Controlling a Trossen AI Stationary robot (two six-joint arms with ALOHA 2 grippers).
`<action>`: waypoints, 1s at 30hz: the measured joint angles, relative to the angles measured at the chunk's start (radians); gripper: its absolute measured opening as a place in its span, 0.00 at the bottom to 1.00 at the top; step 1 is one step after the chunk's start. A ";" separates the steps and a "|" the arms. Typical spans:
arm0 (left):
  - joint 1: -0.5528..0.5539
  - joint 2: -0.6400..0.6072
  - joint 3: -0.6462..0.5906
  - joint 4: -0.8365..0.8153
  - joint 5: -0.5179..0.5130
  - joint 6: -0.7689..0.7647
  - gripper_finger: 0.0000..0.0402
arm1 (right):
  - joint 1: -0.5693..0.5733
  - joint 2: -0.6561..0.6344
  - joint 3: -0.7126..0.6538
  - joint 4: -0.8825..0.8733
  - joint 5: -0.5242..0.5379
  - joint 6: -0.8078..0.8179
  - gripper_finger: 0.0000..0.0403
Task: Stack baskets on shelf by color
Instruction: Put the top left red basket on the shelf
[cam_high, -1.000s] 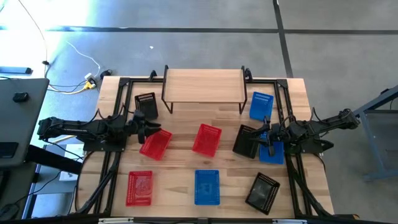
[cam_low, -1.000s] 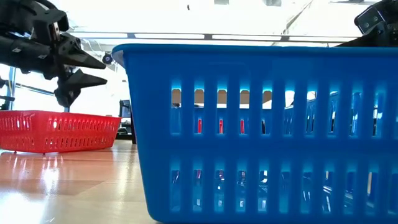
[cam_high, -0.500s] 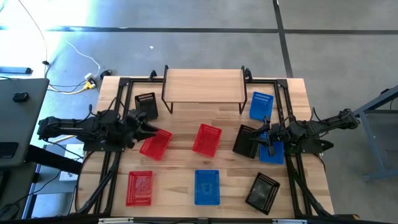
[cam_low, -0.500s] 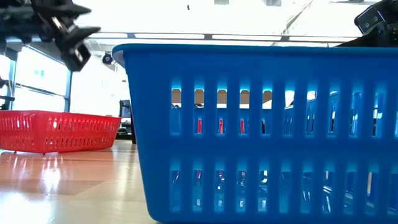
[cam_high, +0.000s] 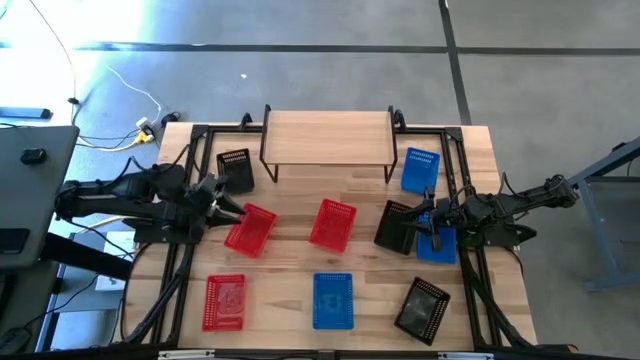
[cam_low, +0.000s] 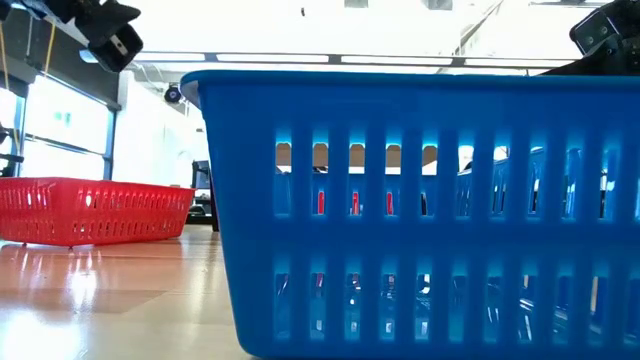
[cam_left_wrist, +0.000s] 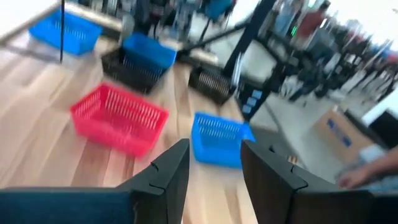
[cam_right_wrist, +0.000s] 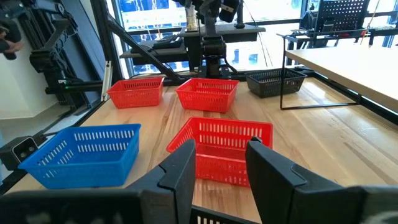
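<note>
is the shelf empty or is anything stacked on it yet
Empty. In the high view the shelf shows only bare plank, with no baskets on top.

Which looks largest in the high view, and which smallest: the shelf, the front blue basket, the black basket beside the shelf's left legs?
1. The shelf, clearly the largest.
2. The front blue basket.
3. The black basket, which looks the smallest. All the baskets may be equal; this one lies farther from the camera.
</note>
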 joint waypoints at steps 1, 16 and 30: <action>0.000 0.018 0.020 -0.030 0.004 0.005 0.33 | 0.000 0.000 0.000 0.000 0.000 0.000 0.31; -0.104 0.290 0.076 -0.277 0.034 0.104 0.33 | 0.000 0.000 0.000 0.000 0.000 0.000 0.31; -0.272 0.575 0.076 -0.313 -0.086 0.148 0.33 | 0.000 0.000 0.000 0.000 0.000 0.000 0.31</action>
